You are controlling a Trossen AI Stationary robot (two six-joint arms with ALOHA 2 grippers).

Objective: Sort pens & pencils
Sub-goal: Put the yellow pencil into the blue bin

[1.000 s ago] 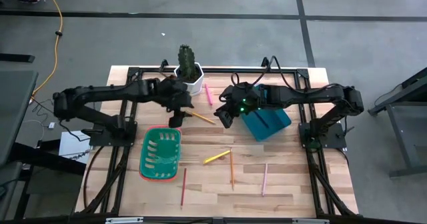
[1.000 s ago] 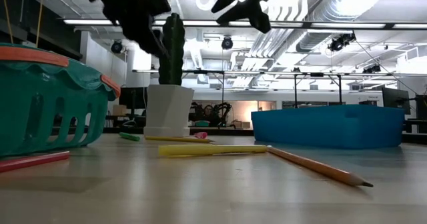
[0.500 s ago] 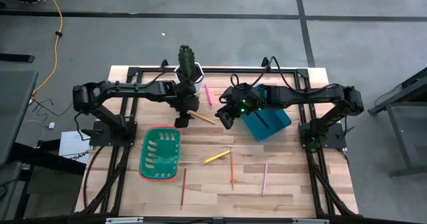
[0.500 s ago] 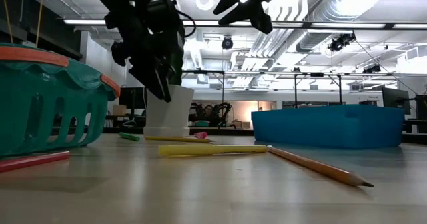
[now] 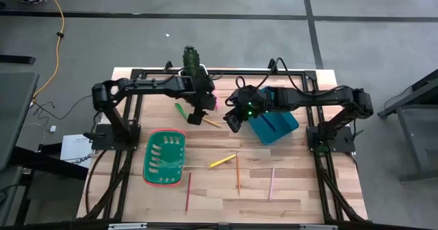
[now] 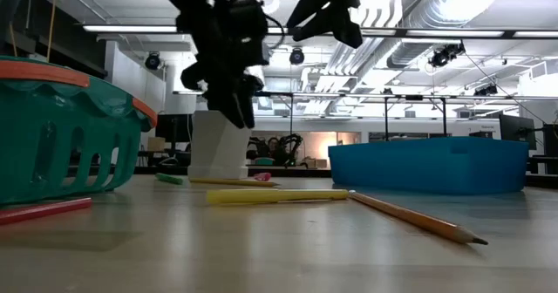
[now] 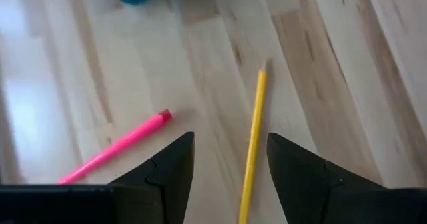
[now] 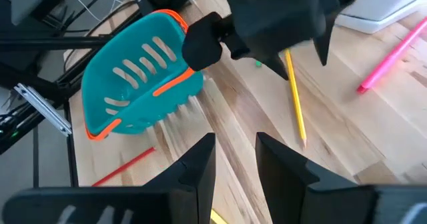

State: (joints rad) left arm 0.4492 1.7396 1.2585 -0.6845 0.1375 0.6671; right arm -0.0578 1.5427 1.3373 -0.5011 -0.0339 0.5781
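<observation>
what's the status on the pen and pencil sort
Left pincer open, empty, hovering over yellow pencil beside pink pen. Right pincer open, empty, by blue bin. Cactus pot close behind.

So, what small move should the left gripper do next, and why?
Probably lower straight down: the left gripper hangs open above the table with the yellow pencil lying between its fingers and nothing held. The hot pink pen lies just beside it.

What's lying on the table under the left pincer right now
Under the open left pincer lie a yellow-orange pencil and, beside it, a hot pink pen on bare wood. The near end of the pen is hidden behind its fingers.
</observation>
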